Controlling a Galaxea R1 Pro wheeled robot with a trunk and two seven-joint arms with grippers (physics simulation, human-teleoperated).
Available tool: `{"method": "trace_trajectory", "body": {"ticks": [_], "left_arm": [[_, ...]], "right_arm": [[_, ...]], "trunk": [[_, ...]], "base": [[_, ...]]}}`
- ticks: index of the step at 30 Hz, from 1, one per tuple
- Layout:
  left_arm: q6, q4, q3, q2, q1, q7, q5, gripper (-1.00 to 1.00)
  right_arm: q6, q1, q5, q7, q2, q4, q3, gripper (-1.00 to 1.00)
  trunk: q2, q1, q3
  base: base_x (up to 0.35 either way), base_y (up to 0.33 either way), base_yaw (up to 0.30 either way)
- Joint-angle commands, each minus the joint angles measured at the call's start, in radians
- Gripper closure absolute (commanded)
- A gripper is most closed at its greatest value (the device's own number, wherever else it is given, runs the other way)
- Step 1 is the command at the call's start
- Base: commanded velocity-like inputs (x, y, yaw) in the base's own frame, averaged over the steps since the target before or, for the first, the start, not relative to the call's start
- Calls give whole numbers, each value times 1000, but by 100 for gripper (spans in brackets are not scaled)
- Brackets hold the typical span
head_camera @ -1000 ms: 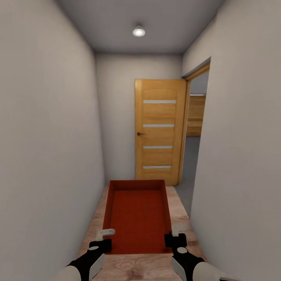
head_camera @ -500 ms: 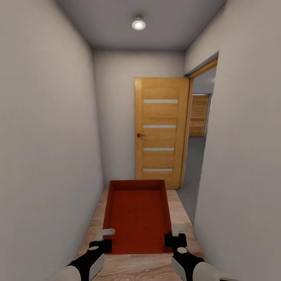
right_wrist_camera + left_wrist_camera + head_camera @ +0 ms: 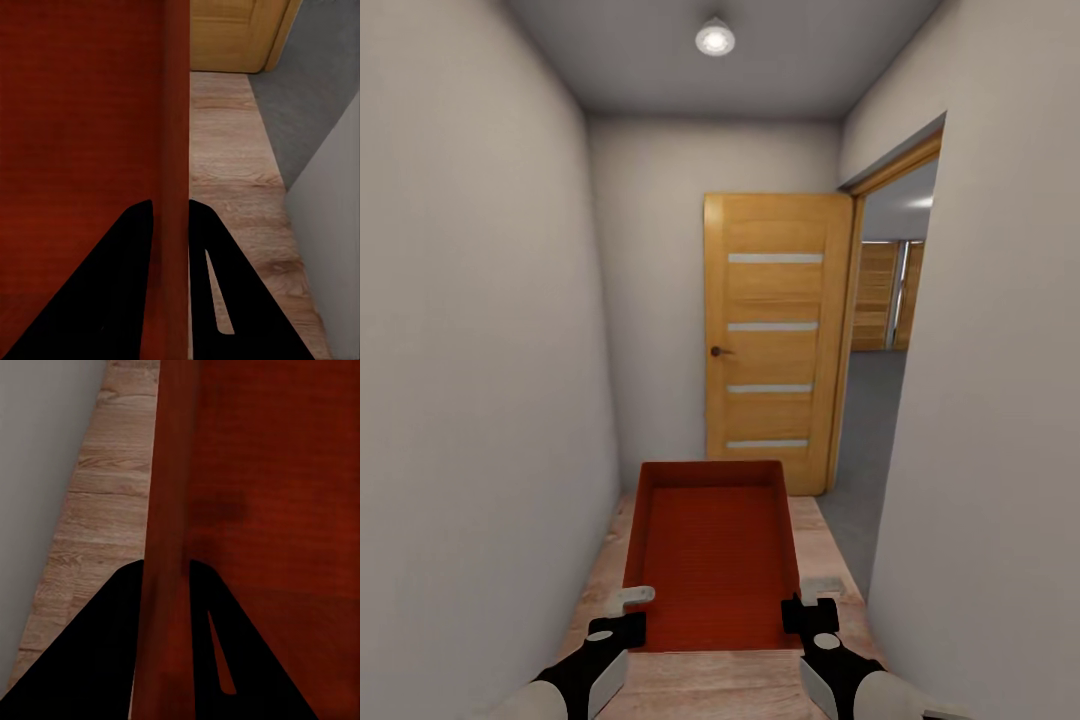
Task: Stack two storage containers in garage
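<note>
Clamping the near corners of one storage container (image 3: 712,555), the left gripper (image 3: 622,612) and the right gripper (image 3: 808,608) each pinch a long side wall between their fingers. In the left wrist view the dark fingers (image 3: 97,652) straddle the container's wall, one inside and one outside; the right wrist view shows the right fingers (image 3: 232,292) doing the same on the opposite wall. The red-orange container is held level above light wood plank flooring (image 3: 830,560), its open top up. Beyond the container's far end stands a wood-panelled door (image 3: 775,340), swung open against the end wall. Just right of that door a doorway opens onto dark grey floor (image 3: 875,430). A ceiling light (image 3: 714,38) glows high above the container.
</note>
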Motion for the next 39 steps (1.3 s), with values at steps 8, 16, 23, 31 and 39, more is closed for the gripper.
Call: {"method": "trace_trajectory", "body": {"ticks": [8, 16, 23, 31, 39], "left_arm": [[0, -2, -4, 3, -1, 10, 8, 100], [0, -2, -3, 3, -1, 10, 8, 100], [-8, -5, -6, 2, -1, 10, 8, 100], [-26, -4, -47, 3, -1, 4, 58, 100], [-36, 1, -118, 4, -1, 11, 133, 100]], "right_arm": [[-2, -2, 15, -5, 0, 0, -44, 100], [-2, -2, 15, -5, 0, 0, -44, 100], [-3, -2, 14, -6, 2, 0, -14, 100], [-5, -2, 9, -3, -3, 1, -3, 100], [-5, -2, 37, -3, -4, 2, -20, 100]], "trunk": [[-1, 1, -2], [-1, 1, -2], [-1, 1, -2], [-1, 1, -2], [-1, 1, -2]], "base": [[324, 0, 0], [324, 0, 0], [277, 0, 0], [12, 0, 0], [204, 0, 0]]}}
